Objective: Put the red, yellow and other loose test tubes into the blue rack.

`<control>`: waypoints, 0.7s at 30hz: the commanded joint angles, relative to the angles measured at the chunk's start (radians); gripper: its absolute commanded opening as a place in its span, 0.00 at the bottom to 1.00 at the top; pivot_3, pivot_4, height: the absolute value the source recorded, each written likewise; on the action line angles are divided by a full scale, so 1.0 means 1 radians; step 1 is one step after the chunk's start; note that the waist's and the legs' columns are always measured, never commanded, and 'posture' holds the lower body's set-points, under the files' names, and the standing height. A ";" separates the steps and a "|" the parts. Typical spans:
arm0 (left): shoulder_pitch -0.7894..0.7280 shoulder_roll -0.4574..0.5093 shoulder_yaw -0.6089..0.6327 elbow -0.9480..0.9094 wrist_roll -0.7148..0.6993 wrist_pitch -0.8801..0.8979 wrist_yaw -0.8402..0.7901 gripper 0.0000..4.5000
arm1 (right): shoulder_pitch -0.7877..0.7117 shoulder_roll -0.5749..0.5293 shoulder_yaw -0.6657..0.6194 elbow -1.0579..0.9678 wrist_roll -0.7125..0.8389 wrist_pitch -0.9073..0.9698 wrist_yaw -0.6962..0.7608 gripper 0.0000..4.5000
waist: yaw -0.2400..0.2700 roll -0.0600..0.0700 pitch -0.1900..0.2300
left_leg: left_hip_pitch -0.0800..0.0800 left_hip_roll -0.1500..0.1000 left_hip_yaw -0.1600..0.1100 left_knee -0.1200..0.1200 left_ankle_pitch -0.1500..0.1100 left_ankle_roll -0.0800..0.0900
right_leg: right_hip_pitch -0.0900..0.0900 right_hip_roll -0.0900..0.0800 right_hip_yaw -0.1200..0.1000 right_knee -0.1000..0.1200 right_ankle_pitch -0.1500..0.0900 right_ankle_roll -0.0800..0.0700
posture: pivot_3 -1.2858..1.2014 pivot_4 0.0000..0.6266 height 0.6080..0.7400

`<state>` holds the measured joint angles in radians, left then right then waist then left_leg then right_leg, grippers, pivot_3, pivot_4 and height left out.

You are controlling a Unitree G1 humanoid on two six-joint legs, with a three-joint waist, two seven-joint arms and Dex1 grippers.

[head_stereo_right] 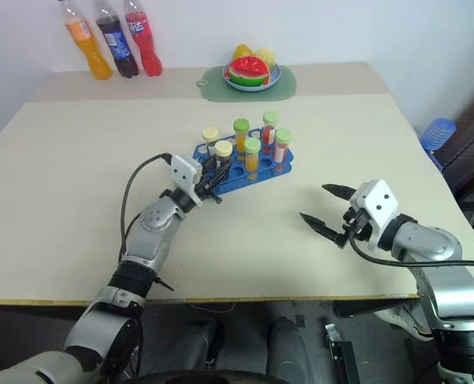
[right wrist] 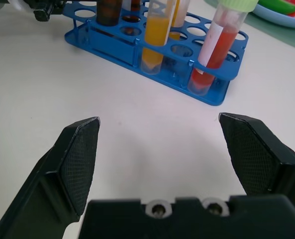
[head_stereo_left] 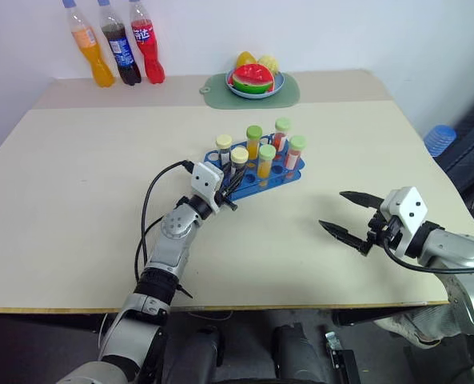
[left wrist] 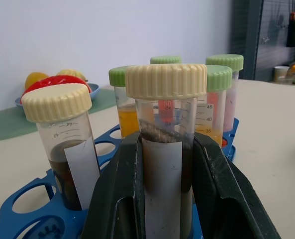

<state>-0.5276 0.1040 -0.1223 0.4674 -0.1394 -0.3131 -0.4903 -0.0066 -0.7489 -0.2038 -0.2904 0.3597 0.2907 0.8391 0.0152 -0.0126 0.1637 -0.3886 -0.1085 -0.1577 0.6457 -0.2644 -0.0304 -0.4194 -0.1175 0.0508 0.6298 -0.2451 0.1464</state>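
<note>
left gripper [head_stereo_left: 230, 190]: at the near-left end of the blue rack [head_stereo_left: 288, 174], fingers clamped on a dark tube [left wrist: 162, 149] with a cream cap; tube upright over the rack's end holes, can't tell if seated
right gripper [head_stereo_left: 350, 217]: fingers spread wide, nothing between them, hovering over bare table to the right of the rack, well apart from it
blue rack: mid-table, angled, long side running from near-left to far-right; several holes unfilled on the near side
tubes in rack: second cream-cap dark tube [head_stereo_left: 223, 150] just beside the held one; green-cap yellow/orange tubes [head_stereo_left: 254, 142] in the middle; green-cap red tubes [head_stereo_left: 296, 152] at the right end; all upright
crowding: held tube stands clear of its cream-cap neighbour, a gripper finger between them; green-cap tubes stand right behind it
table [head_stereo_left: 77, 200]: beige, no loose tubes seen lying on it
soda bottles [head_stereo_left: 115, 44]: three at far-left edge by the wall: orange, dark cola, red; well apart from the rack
fruit plate [head_stereo_left: 255, 82]: far centre on a green mat [head_stereo_left: 213, 92], watermelon slice plus yellow fruit; behind the rack, not in the way
left arm cable [head_stereo_left: 147, 208]: black loop running from wrist down along forearm, lying over the table left of the rack
blue bottle [head_stereo_left: 440, 139]: off the table's right edge, on the floor side
</note>
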 commanded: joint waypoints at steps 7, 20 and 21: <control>-0.004 -0.005 0.049 -0.007 -0.071 0.036 -0.094 0.68 | 0.051 0.013 -0.062 -0.067 0.061 0.004 -0.013 0.95 | -0.002 0.000 0.000 | 0.000 0.000 0.000 0.001 0.000 0.001 | 0.000 0.000 0.000 0.000 0.000 0.000 | 0.52 0.24 1.00; 0.404 0.288 0.199 -0.567 -0.267 0.283 -0.241 0.99 | 0.062 0.047 -0.049 0.010 0.028 -0.062 -0.014 0.95 | -0.005 0.001 -0.001 | 0.000 0.001 -0.003 -0.001 -0.001 0.001 | -0.002 0.000 0.001 0.001 0.000 0.000 | 0.52 0.24 1.00; 0.453 0.339 0.230 -0.593 -0.293 0.322 -0.267 0.99 | 0.067 0.044 -0.053 0.025 0.023 -0.074 -0.009 0.95 | -0.004 0.002 -0.001 | 0.000 0.001 -0.003 -0.001 -0.001 0.002 | -0.002 0.000 0.001 0.001 0.000 0.000 | 0.52 0.24 1.00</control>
<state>-0.0984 0.4052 0.0455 -0.0626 -0.3878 -0.0261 -0.7242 0.0565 -0.7041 -0.2334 -0.2695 0.3864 0.2473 0.8232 0.0107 -0.0109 0.1631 -0.3887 -0.1075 -0.1601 0.6449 -0.2659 -0.0285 -0.4213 -0.1173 0.0520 0.6304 -0.2451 0.1464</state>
